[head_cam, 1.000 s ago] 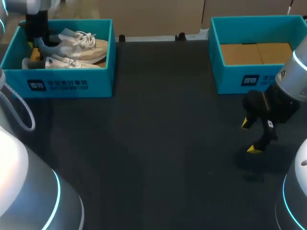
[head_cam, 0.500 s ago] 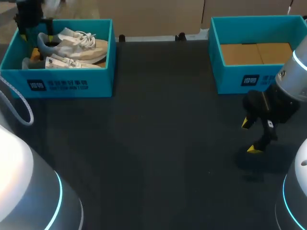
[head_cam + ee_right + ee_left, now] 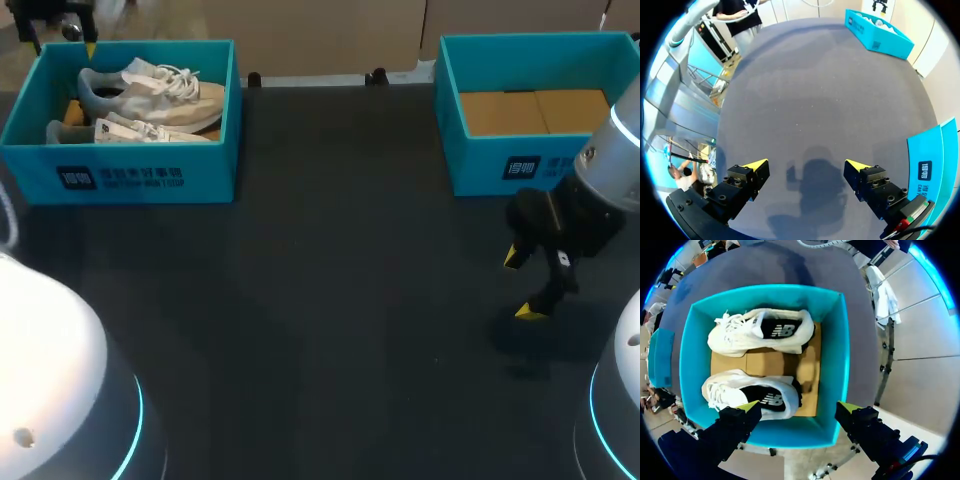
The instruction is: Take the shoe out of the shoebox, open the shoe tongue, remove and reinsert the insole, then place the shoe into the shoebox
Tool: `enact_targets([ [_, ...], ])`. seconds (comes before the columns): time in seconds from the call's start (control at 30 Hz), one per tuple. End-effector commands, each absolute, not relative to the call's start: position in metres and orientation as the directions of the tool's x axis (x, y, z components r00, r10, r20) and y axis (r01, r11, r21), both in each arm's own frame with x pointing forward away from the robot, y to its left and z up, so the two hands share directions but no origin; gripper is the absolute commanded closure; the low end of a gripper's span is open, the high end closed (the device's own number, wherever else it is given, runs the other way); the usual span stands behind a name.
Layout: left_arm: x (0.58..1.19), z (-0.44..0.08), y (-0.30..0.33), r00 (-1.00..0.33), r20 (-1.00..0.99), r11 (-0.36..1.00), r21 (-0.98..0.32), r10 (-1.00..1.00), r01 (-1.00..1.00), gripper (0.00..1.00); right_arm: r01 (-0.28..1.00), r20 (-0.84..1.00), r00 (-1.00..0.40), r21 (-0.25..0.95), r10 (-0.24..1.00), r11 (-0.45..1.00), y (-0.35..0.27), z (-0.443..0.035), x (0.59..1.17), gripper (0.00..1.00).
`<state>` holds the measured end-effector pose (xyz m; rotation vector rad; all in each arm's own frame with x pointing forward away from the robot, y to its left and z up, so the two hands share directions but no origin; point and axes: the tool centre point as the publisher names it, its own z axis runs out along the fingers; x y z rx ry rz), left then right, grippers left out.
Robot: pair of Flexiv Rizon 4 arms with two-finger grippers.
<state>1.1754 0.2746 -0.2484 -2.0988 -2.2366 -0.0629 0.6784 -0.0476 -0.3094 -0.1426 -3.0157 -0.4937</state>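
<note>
Two white-and-beige shoes lie side by side in the teal shoebox (image 3: pixel 130 175) at the table's back left: one at the back (image 3: pixel 150 90), one nearer the front wall (image 3: pixel 140 130). My left gripper (image 3: pixel 62 40) hangs open above the box's back left corner, holding nothing. In the left wrist view both shoes (image 3: pixel 762 332) (image 3: pixel 750 395) lie on the cardboard floor of the shoebox (image 3: pixel 837 350) below the open left gripper (image 3: pixel 799 406). My right gripper (image 3: pixel 522 285) stands open and empty over the bare mat at the right; the right wrist view shows the right gripper (image 3: pixel 806 164) above the mat.
A second teal box (image 3: pixel 520 165) with a bare cardboard floor stands at the back right, just beyond my right gripper; its wall (image 3: pixel 927 165) shows beside that gripper in the right wrist view. The dark mat (image 3: pixel 330 300) spreads between the two boxes.
My left gripper has opened, let go of the back shoe's heel and risen out of the shoebox toward its back left corner. The right arm has not moved.
</note>
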Motion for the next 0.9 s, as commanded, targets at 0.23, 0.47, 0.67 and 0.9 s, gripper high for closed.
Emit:
enact_targets([
  [0.23,1.094,-0.201,0.281,-0.038,0.073,0.034,0.053,0.997,0.998,0.00,0.105,0.094,-0.992,0.313,0.079,0.944,-0.048,-0.310,0.677,0.00],
  [0.47,1.077,-0.191,0.283,-0.025,0.062,0.021,0.063,0.998,0.998,0.00,0.105,0.094,-0.992,0.313,0.079,0.944,-0.048,-0.310,0.677,0.00],
  [0.67,1.067,-0.185,0.289,-0.030,0.067,0.025,0.071,0.997,0.997,0.00,0.105,0.094,-0.992,0.313,0.079,0.944,-0.048,-0.310,0.677,0.00],
  [0.9,1.053,-0.181,0.295,-0.032,0.061,0.028,0.074,0.998,0.997,0.00,0.105,0.094,-0.992,0.313,0.079,0.944,-0.048,-0.310,0.677,0.00],
])
